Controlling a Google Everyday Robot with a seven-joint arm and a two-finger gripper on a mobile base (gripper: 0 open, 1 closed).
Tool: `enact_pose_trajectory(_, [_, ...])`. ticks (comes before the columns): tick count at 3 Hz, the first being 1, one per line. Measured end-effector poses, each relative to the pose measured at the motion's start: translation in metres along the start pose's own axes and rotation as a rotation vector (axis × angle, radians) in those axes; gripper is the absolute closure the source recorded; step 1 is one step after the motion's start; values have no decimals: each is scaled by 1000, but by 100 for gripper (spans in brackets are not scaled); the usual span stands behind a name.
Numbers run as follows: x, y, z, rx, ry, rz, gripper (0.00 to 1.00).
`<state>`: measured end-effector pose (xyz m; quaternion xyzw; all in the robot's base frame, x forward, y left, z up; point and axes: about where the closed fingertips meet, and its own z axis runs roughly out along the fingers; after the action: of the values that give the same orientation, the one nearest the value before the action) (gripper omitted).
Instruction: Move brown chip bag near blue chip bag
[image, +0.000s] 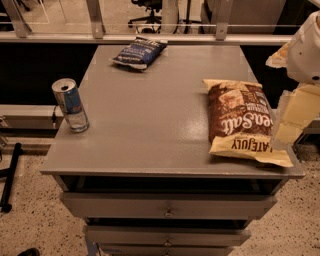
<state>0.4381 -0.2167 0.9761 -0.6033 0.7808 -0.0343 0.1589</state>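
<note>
The brown chip bag (241, 120) lies flat on the right side of the grey table (145, 125), near the right and front edges, its white lettering upside down to me. The blue chip bag (138, 52) lies at the far edge of the table, left of centre. My gripper (291, 117) hangs at the right edge of the view, just off the table's right side and beside the brown bag's right end, not holding anything that I can see. The white arm housing (306, 47) sits above it.
A blue-and-silver drink can (70, 104) stands upright near the table's left edge. Drawers (167, 206) run below the tabletop at the front. A railing with glass (150, 30) runs behind the far edge. Speckled floor surrounds the table.
</note>
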Motion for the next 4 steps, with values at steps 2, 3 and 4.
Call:
enact_pose_trajectory(2, [5,-8,1,5,-56,-1,0])
enact_pose_trajectory(3, [18,-29,19,40,-85,56,0])
enact_pose_trajectory(4, [31,-54,46,109,-76,149,0])
